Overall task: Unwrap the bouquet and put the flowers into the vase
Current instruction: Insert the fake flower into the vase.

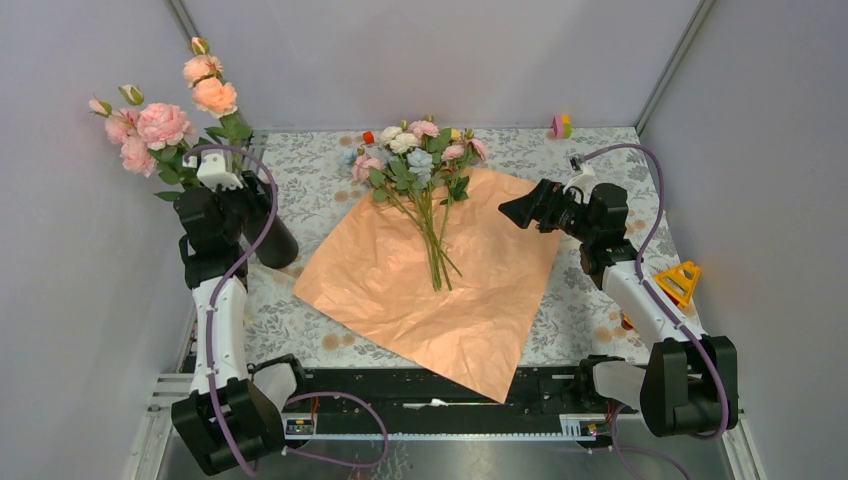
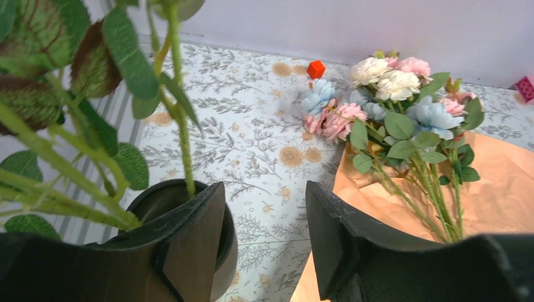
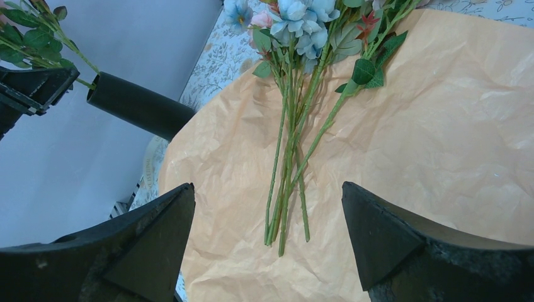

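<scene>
Both spread | L hand (image 2: 263, 196) by vase (image 1: 281, 244) rim | R hand (image 3: 267, 189) at paper (image 1: 470, 292) edge

Left arm: the white-and-black jointed left robot arm (image 1: 222, 320) has a smooth white plastic link between bulky matte black joint housings.
Right arm: the white-and-black jointed right robot arm (image 1: 640, 297) has the same white link and rounded black housings.
Cables: a thin purple left cable (image 1: 262, 225) runs along the left arm, and a thin purple right cable (image 1: 656, 190) runs along the right one.
Left gripper: the black two-finger left gripper (image 2: 264, 233) has matte, wedge-shaped fingers (image 2: 195, 242) with a grainy surface.
Right gripper: the black two-finger right gripper (image 3: 267, 233) has broad, angular fingers (image 3: 384, 236) with the same rough finish.
</scene>
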### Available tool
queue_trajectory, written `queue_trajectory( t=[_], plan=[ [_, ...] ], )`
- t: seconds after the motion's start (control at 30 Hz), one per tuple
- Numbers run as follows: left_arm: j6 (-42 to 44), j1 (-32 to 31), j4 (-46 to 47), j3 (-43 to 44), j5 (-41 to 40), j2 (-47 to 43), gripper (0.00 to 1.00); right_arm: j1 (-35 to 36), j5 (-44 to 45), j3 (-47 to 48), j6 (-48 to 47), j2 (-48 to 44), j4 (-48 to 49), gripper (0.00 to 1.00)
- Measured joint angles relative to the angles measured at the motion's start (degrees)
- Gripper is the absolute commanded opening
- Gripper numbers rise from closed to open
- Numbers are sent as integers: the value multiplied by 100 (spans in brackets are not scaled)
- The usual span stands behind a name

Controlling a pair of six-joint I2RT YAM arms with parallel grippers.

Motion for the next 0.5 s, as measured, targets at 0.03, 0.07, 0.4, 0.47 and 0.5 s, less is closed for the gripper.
queue_trajectory(
  t=[0.03,0.07,0.4,0.47,0.5],
  plan=[
    [0,-44,-57,55,7,-2,56,2,2,0,0,0,-2,93],
    [-2,-83,-79,103,11,-4,56,0,2,0,-2,0,-4,92],
    [-9,-588,-623,728,57,-72,57,2,13,2,-57,0,-94,89],
    [-13,-778,-704,833,79,-70,57,2,31,9,-109,0,-210,88],
    [-17,-898,-743,887,98,-68,57,2,37,11,-133,0,-254,87]
  ],
)
